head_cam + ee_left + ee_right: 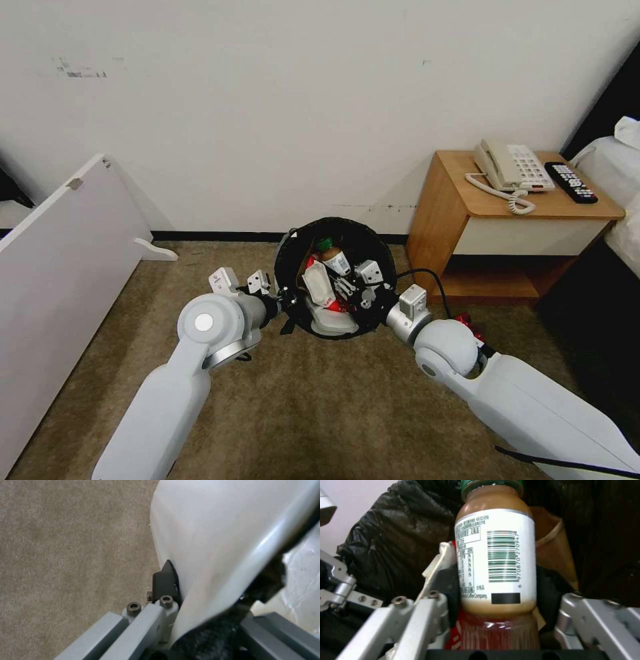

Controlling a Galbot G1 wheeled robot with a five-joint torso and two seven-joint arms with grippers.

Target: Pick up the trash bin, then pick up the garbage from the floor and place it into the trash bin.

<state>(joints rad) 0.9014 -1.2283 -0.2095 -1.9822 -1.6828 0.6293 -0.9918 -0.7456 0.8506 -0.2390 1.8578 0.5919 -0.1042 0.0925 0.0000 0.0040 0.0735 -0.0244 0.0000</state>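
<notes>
The trash bin (341, 223), white-walled (213, 530) with a black bag liner (396, 535), hangs tilted above the carpet, its mouth facing me. My left gripper (287, 300) (213, 587) is shut on its rim, one black pad (165, 580) pressed against the outer wall. Inside lies garbage: white slippers (320, 283), a red-white packet (453, 635) and a brown paper bag (553, 542). My right gripper (348, 287) (496, 585) reaches into the bin and is opening around a small plastic bottle (333, 257) (495, 560) of brown drink with a green cap.
A wooden nightstand (460, 207) with a phone (510, 167) and remote (570, 181) stands at the right, a bed edge (623, 200) beyond it. A white board (60, 247) leans at the left. A red item (470, 325) lies on the carpet behind my right elbow.
</notes>
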